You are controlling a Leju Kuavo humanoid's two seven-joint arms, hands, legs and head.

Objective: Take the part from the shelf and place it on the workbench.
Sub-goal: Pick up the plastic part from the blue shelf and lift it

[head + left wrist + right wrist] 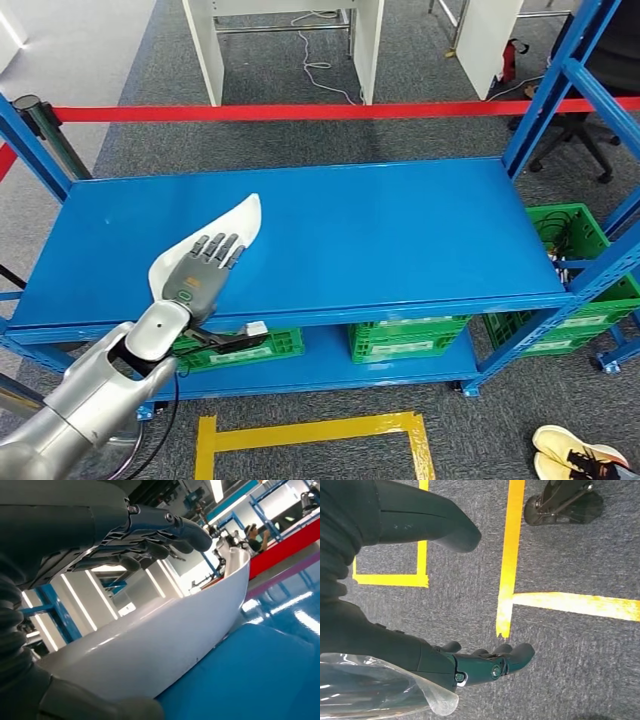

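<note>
Here, the left hand (198, 278) reaches in over the front edge of the shelf (362, 230) near its left end, palm down, with its fingers (215, 248) laid along the top of the white part (240, 222). In the left wrist view the dark fingers (162, 527) arch over the upper rim of the part (166, 640) while the thick thumb (98, 705) lies under its near end, so the hand is open with the part between thumb and fingers. The part is a long, curved white shell that tapers to a rounded tip; it extends from under the hand toward the middle of the blue shelf top, and its lower side lies on or just above that surface, which of the two cannot be told. The right hand (486, 662) hangs beside the body over grey carpet (576, 545) marked with yellow tape (510, 555); its fingers are slightly curled, close together and holding nothing. Beneath the shelf top, green crates (407, 335) stand in a row on the lower level, and a further green crate (581, 235) stands past the right end of the shelf. A red barrier tape (302, 111) runs behind the back edge.
</note>
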